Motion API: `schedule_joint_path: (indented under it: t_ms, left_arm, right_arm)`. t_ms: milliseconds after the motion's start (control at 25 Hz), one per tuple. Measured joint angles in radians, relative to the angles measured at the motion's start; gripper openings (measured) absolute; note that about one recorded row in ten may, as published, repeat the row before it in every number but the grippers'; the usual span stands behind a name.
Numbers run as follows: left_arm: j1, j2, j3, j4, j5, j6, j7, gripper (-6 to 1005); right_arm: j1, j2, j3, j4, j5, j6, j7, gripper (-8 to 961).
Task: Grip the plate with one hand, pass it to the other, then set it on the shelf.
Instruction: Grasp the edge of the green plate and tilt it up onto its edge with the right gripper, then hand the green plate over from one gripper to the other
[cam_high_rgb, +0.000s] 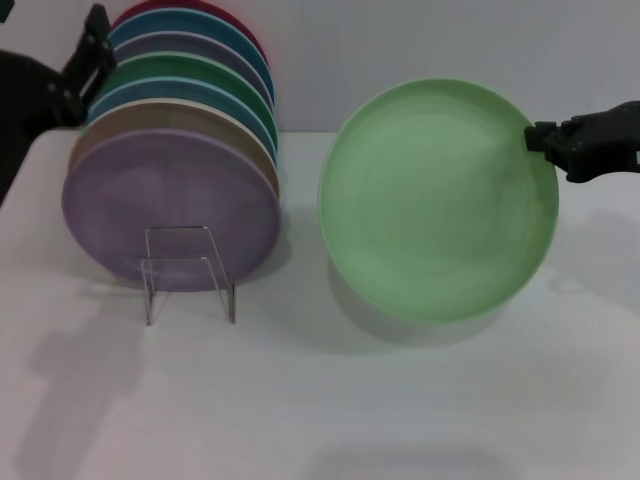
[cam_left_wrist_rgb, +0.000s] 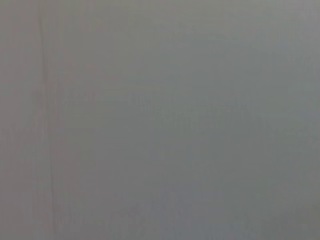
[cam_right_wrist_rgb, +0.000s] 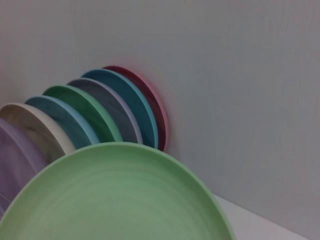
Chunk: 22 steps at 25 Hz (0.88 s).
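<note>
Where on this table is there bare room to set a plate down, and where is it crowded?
The white table is bare across its front, before the clear rack and below the mint-green plate that the right hand holds by the rim. A narrow strip lies between rack and plate. Crowded: the row of plates at back left, where the left hand sits.

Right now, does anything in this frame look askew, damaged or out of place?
Nothing looks damaged or spilled. The pale green plate is held nearly upright above the table, pinched at its rim by the right gripper. The left gripper sits behind the leaning stack of plates on the clear rack.
</note>
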Motion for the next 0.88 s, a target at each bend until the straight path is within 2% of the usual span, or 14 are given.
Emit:
schedule_joint_path:
  t_ms: [40,80,120,200,240,320,360,440,560,600,720,760,800,880]
  left_arm:
    - [-0.008,0.048,-0.002,-0.083,0.004,-0.133,-0.086,804]
    - [-0.008,0.048,-0.002,-0.083,0.004,-0.133,-0.086,804]
    - [-0.013,0.066,-0.002,-0.113,0.004,-0.188,-0.111,804]
    - [-0.030,0.106,-0.003,-0.204,0.004,-0.365,-0.165,804]
    - [-0.055,0.129,-0.004,-0.296,0.002,-0.564,-0.186,804]
    - [-0.065,0.132,-0.004,-0.324,0.001,-0.636,-0.186,803]
    - [-0.084,0.124,-0.003,-0.375,-0.001,-0.765,-0.168,803]
    - [-0.090,0.119,-0.002,-0.389,-0.003,-0.795,-0.160,803]
    - [-0.125,0.087,-0.002,-0.455,-0.030,-0.955,-0.098,803]
    - [-0.125,0.087,-0.002,-0.455,-0.030,-0.955,-0.098,802]
    - [-0.160,0.065,-0.033,-0.486,-0.111,-1.071,-0.015,802]
    - [-0.179,0.044,-0.066,-0.486,-0.192,-1.128,0.070,802]
    - [-0.179,0.044,-0.066,-0.486,-0.192,-1.128,0.070,802]
    - [-0.186,0.019,-0.096,-0.475,-0.261,-1.159,0.149,802]
  right_arm:
    - [0.000,0.000,0.001,0.000,0.006,0.000,-0.005,27]
    - [0.000,0.000,0.002,0.001,0.012,0.000,-0.012,28]
    - [0.000,0.000,0.003,0.003,0.020,-0.001,-0.021,28]
    - [0.000,0.000,0.004,0.009,0.030,-0.002,-0.031,29]
    - [0.000,-0.001,0.002,0.020,0.043,-0.003,-0.038,29]
    - [0.000,-0.001,0.001,0.024,0.049,-0.003,-0.041,30]
    - [0.003,-0.001,-0.002,0.036,0.055,-0.003,-0.046,31]
    - [0.005,-0.001,-0.004,0.042,0.056,-0.002,-0.046,32]
    - [0.004,-0.002,-0.017,0.066,0.048,-0.001,-0.049,33]
    - [0.004,-0.002,-0.017,0.066,0.048,-0.001,-0.049,34]
    - [0.001,-0.003,-0.021,0.072,0.034,-0.003,-0.058,35]
    - [0.000,-0.002,-0.021,0.068,0.020,-0.005,-0.068,36]
    - [0.000,-0.002,-0.021,0.068,0.020,-0.005,-0.068,36]
    - [-0.004,-0.001,-0.025,0.055,0.012,-0.011,-0.083,37]
